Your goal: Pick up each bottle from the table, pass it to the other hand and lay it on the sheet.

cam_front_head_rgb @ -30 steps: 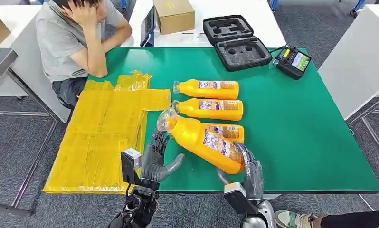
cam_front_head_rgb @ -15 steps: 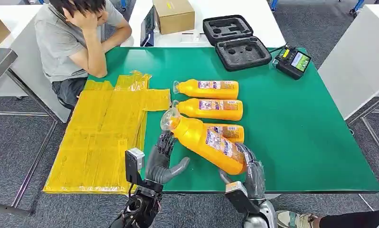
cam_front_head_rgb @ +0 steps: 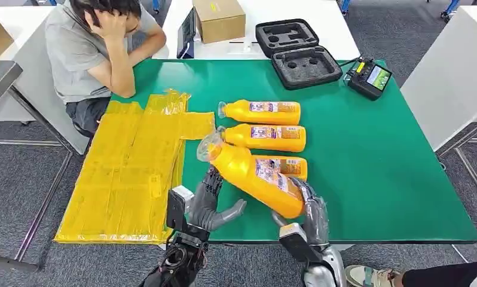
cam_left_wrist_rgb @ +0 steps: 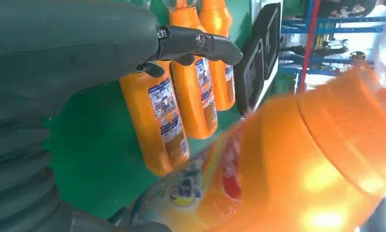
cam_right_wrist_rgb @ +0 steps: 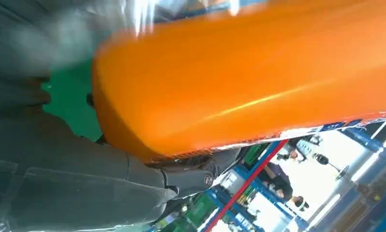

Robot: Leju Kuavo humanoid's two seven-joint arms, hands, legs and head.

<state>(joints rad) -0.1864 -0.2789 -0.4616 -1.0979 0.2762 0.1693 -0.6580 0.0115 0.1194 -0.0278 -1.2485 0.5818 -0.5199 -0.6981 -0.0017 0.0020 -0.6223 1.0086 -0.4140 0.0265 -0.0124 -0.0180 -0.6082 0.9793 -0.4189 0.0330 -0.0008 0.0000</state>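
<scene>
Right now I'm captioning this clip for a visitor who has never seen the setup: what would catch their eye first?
Probably the big orange bottle held tilted above the green table in the right hand, with the open left hand just beside its neck. Next, three more orange bottles lying in a row behind it, and the bright yellow sheet draped over the table's left end. A person sits at the far left corner.

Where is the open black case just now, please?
Head view: the open black case sits at the green table's far edge, between the cardboard box and a small meter.
</scene>
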